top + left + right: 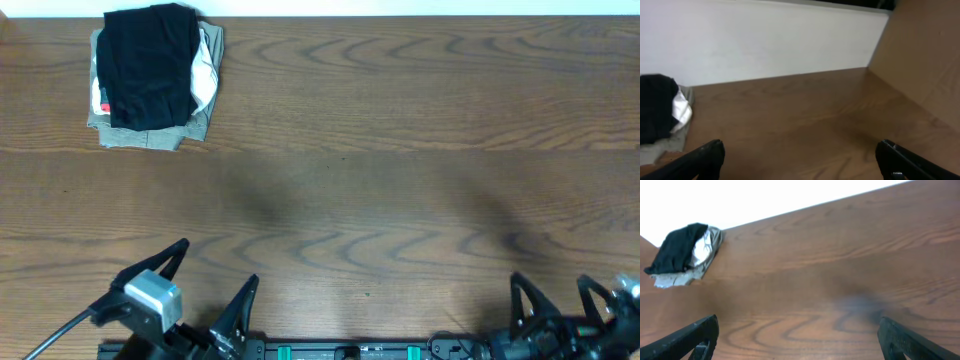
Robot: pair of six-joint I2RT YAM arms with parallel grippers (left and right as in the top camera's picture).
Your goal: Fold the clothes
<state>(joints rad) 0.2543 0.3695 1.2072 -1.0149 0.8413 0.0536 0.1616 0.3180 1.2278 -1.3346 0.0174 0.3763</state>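
We see the black pants (150, 65) folded atop a garment pile (150, 137), far left on the bench (400, 150); left pincer (217, 262) and right pincer (549, 280) both released, empty.

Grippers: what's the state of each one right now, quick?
The left gripper is open, holding nothing.
The right gripper is open, holding nothing.

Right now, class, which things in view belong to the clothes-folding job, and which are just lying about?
Job: black garment, folded atop the pile; left claw and right claw, both open and empty.
Lying about: white garment and grey garment underneath; wooden table.
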